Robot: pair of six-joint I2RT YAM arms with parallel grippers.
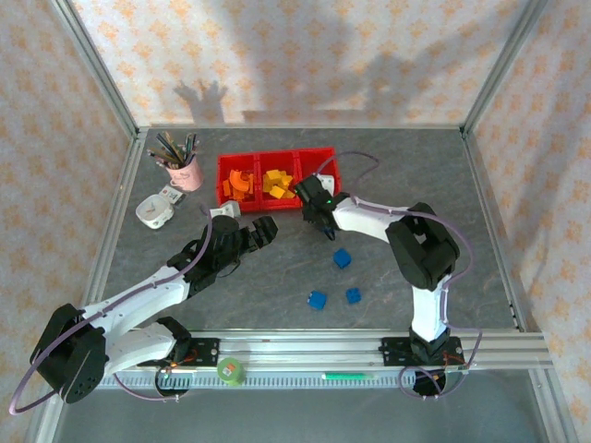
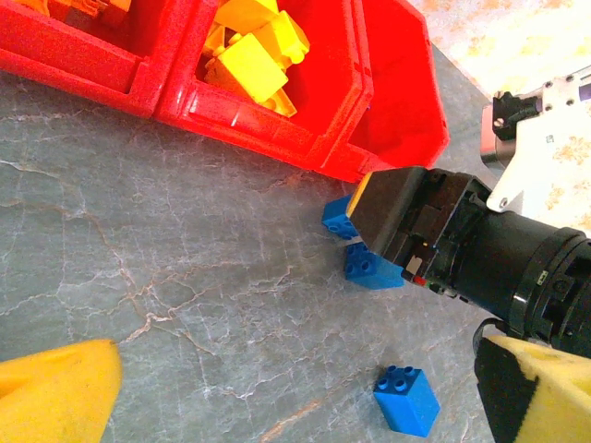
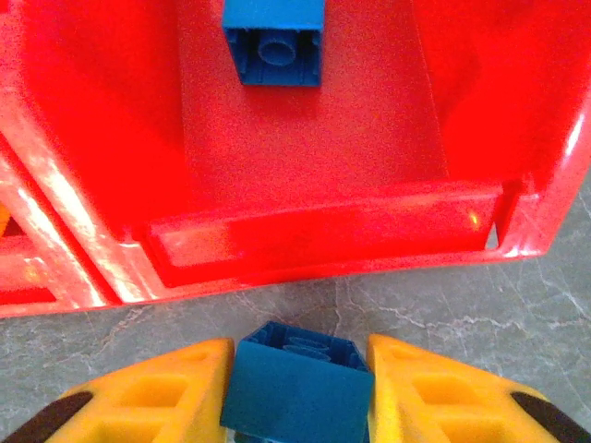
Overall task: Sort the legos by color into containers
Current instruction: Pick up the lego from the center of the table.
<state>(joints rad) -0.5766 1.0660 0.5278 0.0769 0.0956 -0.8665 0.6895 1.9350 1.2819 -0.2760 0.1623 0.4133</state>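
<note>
The red tray of three joined bins (image 1: pixel 325 159) stands at the back centre. Orange legos (image 1: pixel 239 185) fill its left bin and yellow legos (image 1: pixel 276 182) its middle one (image 2: pixel 319 138). One blue lego (image 3: pixel 273 41) lies in the right bin (image 3: pixel 305 231). My right gripper (image 3: pixel 297 395) is shut on a blue lego (image 3: pixel 295 388) just in front of that bin's near wall, low over the table (image 1: pixel 319 210). In the left wrist view blue lego pieces (image 2: pixel 369 268) show under its black jaws. My left gripper (image 1: pixel 265 231) hangs open and empty to the left, its yellow fingers (image 2: pixel 55 392) wide apart.
Three loose blue legos lie on the grey table (image 1: pixel 343 258) (image 1: pixel 318 300) (image 1: pixel 354 295); one (image 2: pixel 406 399) sits near my right gripper. A pink cup of pens (image 1: pixel 185 171) and a white object (image 1: pixel 155 210) stand at the left. A green tape roll (image 1: pixel 231 371) rests on the front rail.
</note>
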